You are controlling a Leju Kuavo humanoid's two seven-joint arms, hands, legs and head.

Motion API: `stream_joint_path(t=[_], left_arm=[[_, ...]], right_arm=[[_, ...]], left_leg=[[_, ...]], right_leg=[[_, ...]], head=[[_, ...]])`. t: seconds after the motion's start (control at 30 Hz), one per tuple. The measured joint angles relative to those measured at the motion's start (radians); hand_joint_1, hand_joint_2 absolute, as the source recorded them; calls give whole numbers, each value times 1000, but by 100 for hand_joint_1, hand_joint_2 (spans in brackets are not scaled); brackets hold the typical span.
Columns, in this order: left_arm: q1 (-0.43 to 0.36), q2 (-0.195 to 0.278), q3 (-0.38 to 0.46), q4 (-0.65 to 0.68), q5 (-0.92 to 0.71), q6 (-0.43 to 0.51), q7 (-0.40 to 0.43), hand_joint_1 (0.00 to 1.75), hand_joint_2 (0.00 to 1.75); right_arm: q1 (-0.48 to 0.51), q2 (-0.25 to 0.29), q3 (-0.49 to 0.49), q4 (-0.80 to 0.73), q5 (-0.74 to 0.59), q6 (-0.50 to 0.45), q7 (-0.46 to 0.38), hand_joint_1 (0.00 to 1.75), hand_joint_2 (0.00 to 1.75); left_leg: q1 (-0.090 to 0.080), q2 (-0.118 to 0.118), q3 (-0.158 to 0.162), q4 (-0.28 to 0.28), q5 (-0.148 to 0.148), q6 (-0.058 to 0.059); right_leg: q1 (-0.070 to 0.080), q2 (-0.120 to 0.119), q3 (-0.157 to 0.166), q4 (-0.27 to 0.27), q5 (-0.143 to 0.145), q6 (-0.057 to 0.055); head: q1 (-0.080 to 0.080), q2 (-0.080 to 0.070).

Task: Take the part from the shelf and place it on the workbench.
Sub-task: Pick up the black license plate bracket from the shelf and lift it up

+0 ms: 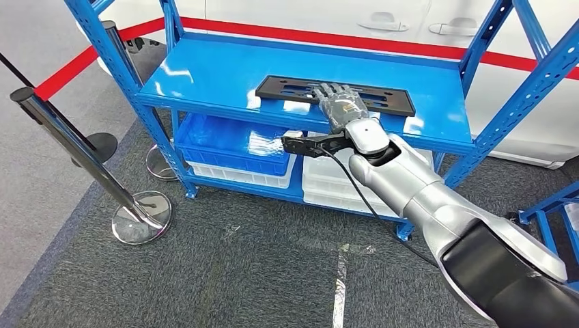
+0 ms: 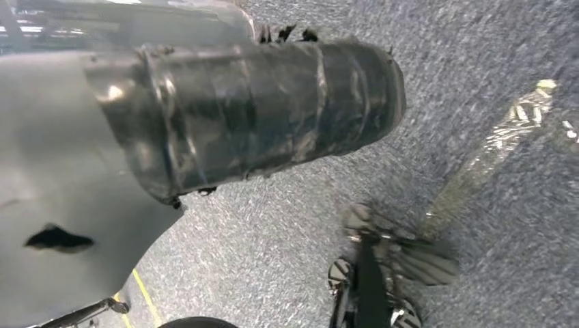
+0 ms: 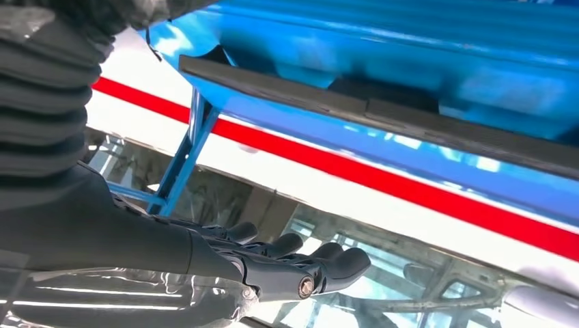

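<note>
The part [image 1: 334,95] is a flat black plate, long and rectangular, with several slots and cut-outs through it. It lies flat on the top level of the blue shelf [image 1: 205,75], near the middle, with its long side along the shelf's length. The right hand [image 1: 340,104] hovers above its front edge, fingers stretched over it.

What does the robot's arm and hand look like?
The right arm is shiny silver with a black band near the shoulder. A black cable runs along it, and a black camera bracket sticks out at the wrist. The right hand is grey metal with dark fingers and a ribbed grey cover.
</note>
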State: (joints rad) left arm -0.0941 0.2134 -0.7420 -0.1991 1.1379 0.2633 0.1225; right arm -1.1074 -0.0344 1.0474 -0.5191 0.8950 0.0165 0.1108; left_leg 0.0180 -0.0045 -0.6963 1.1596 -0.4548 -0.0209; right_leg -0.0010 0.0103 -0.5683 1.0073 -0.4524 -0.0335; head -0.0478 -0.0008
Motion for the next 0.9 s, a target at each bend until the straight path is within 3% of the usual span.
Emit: stream_joint_path(t=[0.03, 0.1, 0.2, 0.27, 0.37, 0.4, 0.43, 0.47, 0.53, 0.6, 0.7, 0.77, 0.87, 0.9], left_arm=[[1, 0, 0, 0, 0, 0, 0, 0, 0], [-1, 1, 0, 0, 0, 1, 0, 0, 0], [-2, 1, 0, 0, 0, 2, 0, 0, 0], [0, 0, 0, 0, 0, 2, 0, 0, 0], [-1, 0, 0, 0, 1, 2, 2, 0, 0], [-1, 1, 0, 0, 2, 3, 2, 0, 0], [-1, 1, 0, 0, 2, 3, 3, 0, 0], [-1, 0, 0, 0, 2, 2, 3, 0, 0], [1, 0, 0, 0, 2, 2, 4, 0, 0], [0, -1, 0, 0, 2, 2, 6, 0, 0], [-2, 0, 0, 0, 3, 3, 8, 0, 0], [-1, 0, 0, 0, 3, 3, 9, 0, 0], [-1, 0, 0, 0, 4, 5, 9, 0, 0], [-1, 0, 0, 0, 4, 6, 9, 0, 0]], right_arm=[[-1, -2, 0, 0, -1, 1, 1, 0, 175], [-3, -7, 0, 1, -2, 4, 2, 0, 175], [-2, -13, 0, 2, -3, 6, 2, 0, 175], [-4, -19, 0, 3, -3, 6, 3, 0, 175], [-1, -30, 0, 5, -5, 9, 7, 0, 175], [3, -33, 0, 6, -5, 11, 9, 0, 175], [8, -36, 0, 8, -6, 12, 10, 0, 175], [11, -39, 0, 9, -6, 13, 11, 0, 175], [12, -44, 0, 12, -7, 13, 13, 0, 175], [8, -47, 0, 14, -7, 13, 14, 0, 175], [8, -49, 0, 16, -9, 15, 14, 0, 175], [10, -53, 0, 18, -10, 16, 15, 0, 175], [14, -58, 0, 22, -12, 17, 16, 0, 175], [18, -59, 0, 24, -13, 18, 16, 0, 175]], left_leg=[[-2, 0, 27, -60, 29, 2], [-6, -1, 57, -125, 39, 11], [-5, -1, 63, -135, 27, 27], [-1, 0, 74, -142, 23, 37], [0, 0, 86, -146, 15, 49], [0, -1, 89, -146, 12, 51], [-1, -2, 93, -145, 8, 52], [-1, -3, 99, -145, 3, 51], [-2, -6, 111, -142, -9, 47], [-5, -6, 117, -139, -20, 38], [-6, -4, 115, -137, -29, 24], [-4, -1, 100, -104, -49, 13], [-2, 1, 7, 74, -114, 2], [-1, 1, -28, 126, -122, 1]], right_leg=[[2, 1, 5, 4, -8, 4], [5, 2, 6, 9, -17, 13], [8, 2, 3, 9, -23, 23], [8, 1, -13, 50, -48, 33], [3, -2, -117, 240, -118, 43], [1, -2, -153, 293, -126, 44], [-1, -2, -175, 312, -115, 43], [-1, -2, -178, 293, -86, 41], [0, -2, -137, 165, 4, 33], [5, -2, -87, 52, 45, 25], [6, 0, -70, 21, 35, 18], [1, -1, -61, 14, 32, 10], [0, -1, -45, 11, 22, -3], [1, 0, -40, 12, 17, -4]], head=[[-1, 0], [-2, 0], [0, 0], [3, 0], [10, 0], [10, 0], [11, 0], [11, 0], [11, 0], [10, 0], [9, 0], [9, 0], [7, 0], [7, 0]])
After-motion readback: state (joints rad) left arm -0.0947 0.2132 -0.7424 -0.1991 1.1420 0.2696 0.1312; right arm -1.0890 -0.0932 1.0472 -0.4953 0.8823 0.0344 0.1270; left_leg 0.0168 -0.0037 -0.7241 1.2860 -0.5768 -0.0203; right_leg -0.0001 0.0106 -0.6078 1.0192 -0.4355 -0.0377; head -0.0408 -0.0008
